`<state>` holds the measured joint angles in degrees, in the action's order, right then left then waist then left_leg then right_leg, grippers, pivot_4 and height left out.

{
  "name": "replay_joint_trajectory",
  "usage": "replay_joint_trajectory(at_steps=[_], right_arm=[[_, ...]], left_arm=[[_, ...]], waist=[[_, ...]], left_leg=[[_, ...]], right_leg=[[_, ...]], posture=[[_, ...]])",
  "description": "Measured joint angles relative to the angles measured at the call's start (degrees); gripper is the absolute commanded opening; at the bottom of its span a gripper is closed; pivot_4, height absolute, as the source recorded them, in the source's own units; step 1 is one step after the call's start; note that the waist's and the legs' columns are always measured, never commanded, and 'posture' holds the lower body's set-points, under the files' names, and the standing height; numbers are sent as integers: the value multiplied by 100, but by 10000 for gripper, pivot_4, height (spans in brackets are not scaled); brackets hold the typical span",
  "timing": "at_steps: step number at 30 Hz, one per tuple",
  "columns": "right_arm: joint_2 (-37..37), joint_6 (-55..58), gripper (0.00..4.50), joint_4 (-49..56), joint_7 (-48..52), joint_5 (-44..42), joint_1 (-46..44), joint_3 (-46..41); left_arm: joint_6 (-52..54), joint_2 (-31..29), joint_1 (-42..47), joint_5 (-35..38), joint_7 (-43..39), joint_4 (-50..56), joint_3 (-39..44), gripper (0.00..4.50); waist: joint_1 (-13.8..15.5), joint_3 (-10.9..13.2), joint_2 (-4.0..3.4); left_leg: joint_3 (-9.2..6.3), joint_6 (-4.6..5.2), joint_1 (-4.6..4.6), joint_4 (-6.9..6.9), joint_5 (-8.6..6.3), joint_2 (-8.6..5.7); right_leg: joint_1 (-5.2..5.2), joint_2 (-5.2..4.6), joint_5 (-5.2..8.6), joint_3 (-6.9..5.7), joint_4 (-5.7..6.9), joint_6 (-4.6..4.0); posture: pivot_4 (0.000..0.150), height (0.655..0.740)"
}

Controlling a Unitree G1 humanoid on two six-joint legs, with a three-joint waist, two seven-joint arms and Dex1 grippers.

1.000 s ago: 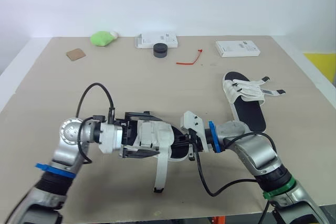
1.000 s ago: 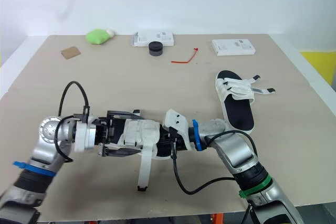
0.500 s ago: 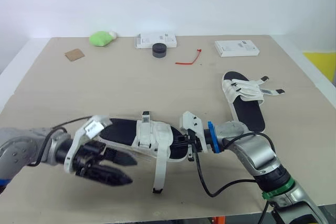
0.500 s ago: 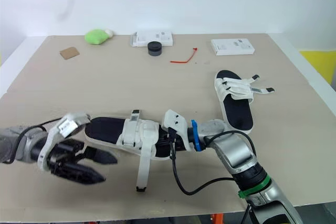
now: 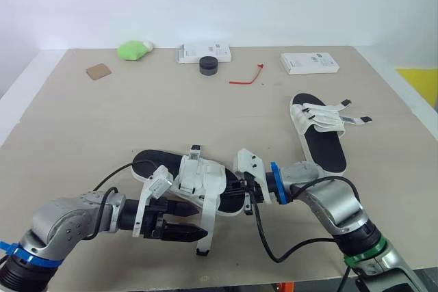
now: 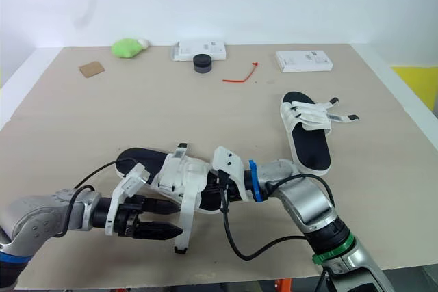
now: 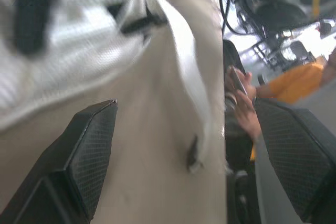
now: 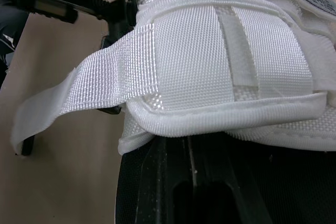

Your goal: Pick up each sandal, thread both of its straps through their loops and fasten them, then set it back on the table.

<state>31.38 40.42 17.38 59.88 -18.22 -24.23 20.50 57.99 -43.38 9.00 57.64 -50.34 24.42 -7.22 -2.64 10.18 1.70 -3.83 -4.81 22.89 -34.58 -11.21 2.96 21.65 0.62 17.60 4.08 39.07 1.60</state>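
Observation:
The near sandal has a black sole and white straps, and lies tilted near the table's front edge. My right gripper is shut on the sole at the sandal's right end. One loose white strap hangs from the sandal down to the table. My left gripper sits just left of that strap, open, and its fingertips stand wide apart around the strap without touching it. The second sandal lies flat at the right with its strap ends loose.
Along the back of the table are a green object, a brown card, a white box with a black cylinder in front, a red tie and another white box. A person is beyond the table's front edge.
My left gripper drew back to the left, then came in again low beside the hanging strap. The sandal turned slightly in my right gripper.

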Motion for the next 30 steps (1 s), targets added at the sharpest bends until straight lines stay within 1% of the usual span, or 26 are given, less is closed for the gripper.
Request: replay_joint_trajectory(at_steps=[2, 3, 5, 9, 11, 12, 16, 17, 18, 27, 29, 30], right_arm=[[17, 23, 0, 55, -5, -10, 38, -6], [27, 41, 0, 68, -11, -11, 41, -14], [29, 67, 0, 89, -15, -12, 48, -11], [28, 82, 0, 95, -18, -18, 46, -7], [29, 101, 0, 96, -24, -19, 47, -17], [28, 101, 0, 96, -31, -19, 46, -14], [33, 102, 0, 98, -47, -19, 66, -26], [33, 102, 0, 98, -53, -19, 69, -26], [33, 102, 0, 98, -56, -19, 69, -26], [26, 94, 0, 90, -59, -19, 59, -18], [24, 91, 0, 76, -53, -19, 52, -18], [21, 80, 0, 50, -45, -19, 41, -18]], left_arm=[[189, 70, 71, 81, 33, -98, -26, 42424], [590, 204, 230, 381, 57, -247, -44, 42424], [1158, 216, 453, 723, 47, -427, -90, 42424], [1557, 257, 621, 802, 6, -560, -173, 42424], [1604, 424, 707, 785, 57, -612, -170, 32079], [1611, 449, 724, 785, 72, -621, -171, 28577], [1586, 668, 757, 735, 200, -669, -134, 9940], [1577, 677, 760, 719, 229, -674, -130, 4306], [1560, 677, 761, 683, 233, -673, -130, 355], [1557, 639, 770, 651, 125, -648, -94, 355], [1551, 561, 887, 659, -38, -653, -14, 355], [1566, 485, 1097, 724, -186, -741, 108, 355]], waist=[[0, -1, -1], [0, -3, 0], [-1, -4, 2], [-1, -4, 2], [2, -5, 3], [2, -5, 3], [2, -9, 3], [2, -10, 4], [2, -10, 3], [1, -10, 3], [1, -9, 3], [1, -9, 3]], left_leg=[[0, 0, 0, 0, 0, 0], [-1, 0, 1, -1, 0, -1], [-3, 0, 1, -3, 0, -1], [-3, 0, 1, -3, 0, -2], [-4, 0, 1, -5, 0, -2], [-4, 0, 0, -6, 0, -2], [-5, 0, -4, -9, 0, -4], [-5, 0, -4, -9, 0, -4], [-5, 0, -5, -10, 0, -5], [-6, 0, -7, -10, 0, -4], [-7, 0, -7, -10, 0, -4], [-8, -1, -7, -10, 1, -4]], right_leg=[[0, 0, 0, 0, 0, 1], [0, 0, 1, -2, 0, 1], [-1, 1, 0, -3, 0, 1], [-2, -1, 0, -2, 0, 1], [-5, -1, 0, -4, 1, 1], [-6, -1, -1, -4, 1, 1], [-13, -3, -1, -4, 0, 2], [-14, -3, -1, -4, 0, 2], [-14, -3, -2, -4, 0, 3], [-16, -2, -2, -4, 1, 3], [-16, -1, -2, -7, 1, 3], [-16, -1, -2, -8, 1, 2]], posture=[[1500, 7400], [1500, 7400], [1500, 7400], [1500, 7400], [1500, 7400], [1500, 7400], [1500, 7400], [1500, 7400], [1500, 7400], [1500, 7400], [1500, 7400], [1500, 7400]])
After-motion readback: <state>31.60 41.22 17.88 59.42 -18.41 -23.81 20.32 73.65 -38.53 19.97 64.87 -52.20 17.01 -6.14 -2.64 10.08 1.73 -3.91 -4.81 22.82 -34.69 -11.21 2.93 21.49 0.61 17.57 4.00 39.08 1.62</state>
